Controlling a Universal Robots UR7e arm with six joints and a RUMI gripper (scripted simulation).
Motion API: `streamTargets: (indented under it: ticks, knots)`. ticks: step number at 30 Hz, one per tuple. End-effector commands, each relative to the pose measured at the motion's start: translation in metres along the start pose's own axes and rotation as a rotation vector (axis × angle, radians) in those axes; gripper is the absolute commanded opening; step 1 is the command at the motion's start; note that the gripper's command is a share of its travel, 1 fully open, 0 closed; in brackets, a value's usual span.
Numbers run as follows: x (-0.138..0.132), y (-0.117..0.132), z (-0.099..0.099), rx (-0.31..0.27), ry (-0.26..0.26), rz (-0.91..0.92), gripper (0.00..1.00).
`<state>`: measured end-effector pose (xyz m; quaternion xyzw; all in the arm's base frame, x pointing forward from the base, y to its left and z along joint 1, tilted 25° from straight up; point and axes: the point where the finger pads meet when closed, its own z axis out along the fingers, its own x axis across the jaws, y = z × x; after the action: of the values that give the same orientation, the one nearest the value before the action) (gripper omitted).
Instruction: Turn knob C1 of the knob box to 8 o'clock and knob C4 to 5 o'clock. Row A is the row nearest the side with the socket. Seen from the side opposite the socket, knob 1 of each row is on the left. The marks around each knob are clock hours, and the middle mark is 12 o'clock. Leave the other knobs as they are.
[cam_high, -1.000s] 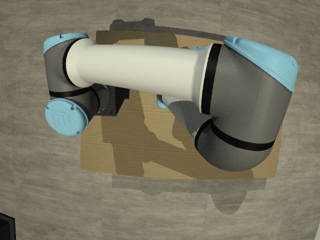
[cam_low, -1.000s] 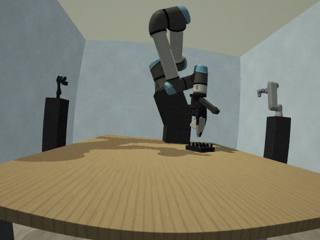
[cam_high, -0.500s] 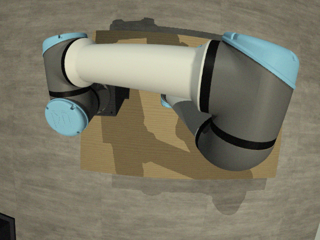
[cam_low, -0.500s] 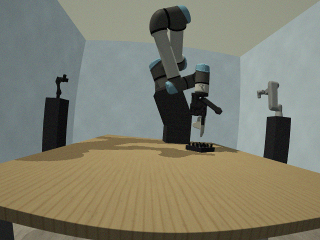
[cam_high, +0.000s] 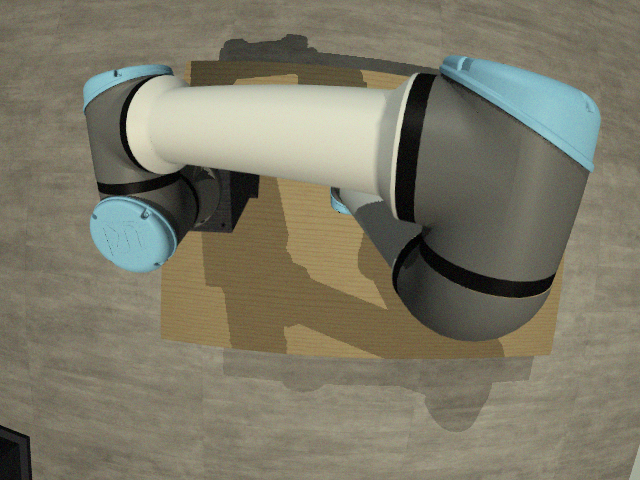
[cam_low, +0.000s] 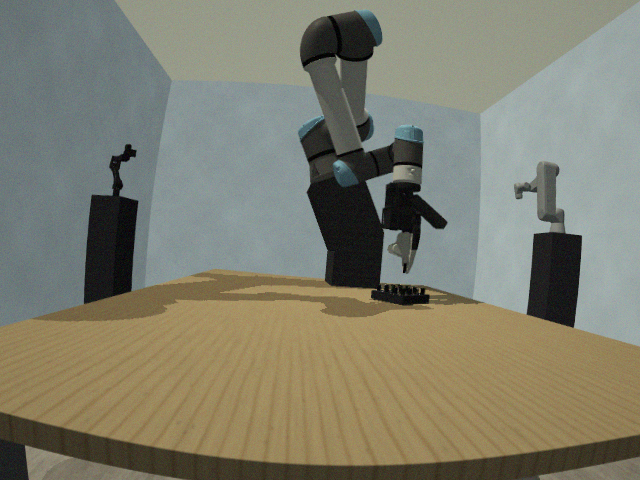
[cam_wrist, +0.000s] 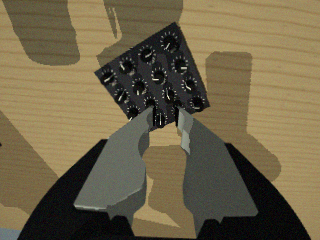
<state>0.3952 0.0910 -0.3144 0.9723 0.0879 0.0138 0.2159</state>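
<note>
The gripper (cam_low: 406, 268) hangs above the knob box (cam_low: 400, 295), fingers nearly closed, gripping nothing; the wrist view shows the box's (cam_wrist: 152, 80) tilted knob grid on the table (cam_wrist: 280, 45); overhead, the arm (cam_high: 268, 134) hides both.
</note>
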Motion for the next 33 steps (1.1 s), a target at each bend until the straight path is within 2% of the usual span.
streamTargets:
  ticks: [1, 12, 14, 29, 33]
  knots:
    - [0.003, -0.002, -0.002, 0.005, 0.002, -0.156, 0.11]
    - [0.009, -0.004, -0.005, 0.004, 0.003, -0.491, 0.11]
    - [0.009, -0.004, -0.005, 0.004, 0.003, -0.491, 0.11]
    - [0.019, -0.005, -0.01, 0.003, 0.004, -0.976, 0.11]
    - [0.02, -0.004, -0.011, 0.003, 0.004, -1.031, 0.11]
